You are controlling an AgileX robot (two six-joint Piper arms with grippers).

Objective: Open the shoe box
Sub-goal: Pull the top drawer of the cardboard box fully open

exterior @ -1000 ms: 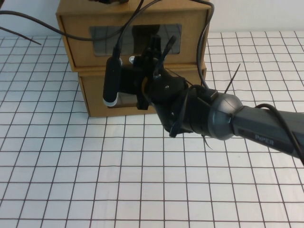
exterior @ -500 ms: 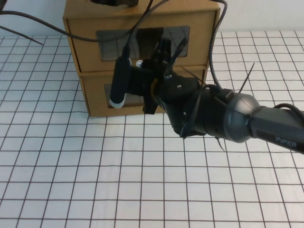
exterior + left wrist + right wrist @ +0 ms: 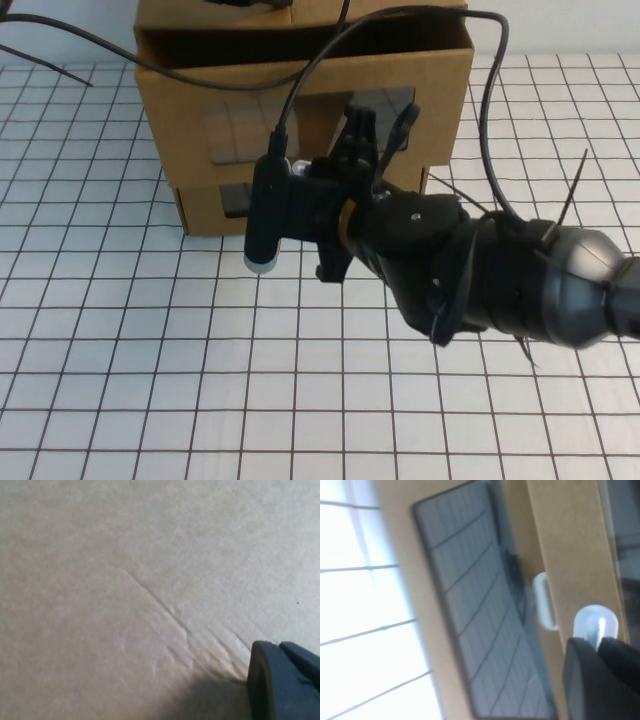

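Right gripper (image 3: 380,135) jaws clench the shoe box's (image 3: 300,100) clear knob (image 3: 595,622), shown only wrist-side, at the desk's (image 3: 150,380) far edge; left gripper (image 3: 282,680) lies against that box, grip impossible to tell.

The high camera looks down from the robot's side across the gridded bench (image 3: 100,400) at the shoe box (image 3: 190,100), the left wrist camera sits hard against bare cardboard (image 3: 125,580), and the right wrist camera peers closely along the windowed front (image 3: 475,610) that the high view shares.
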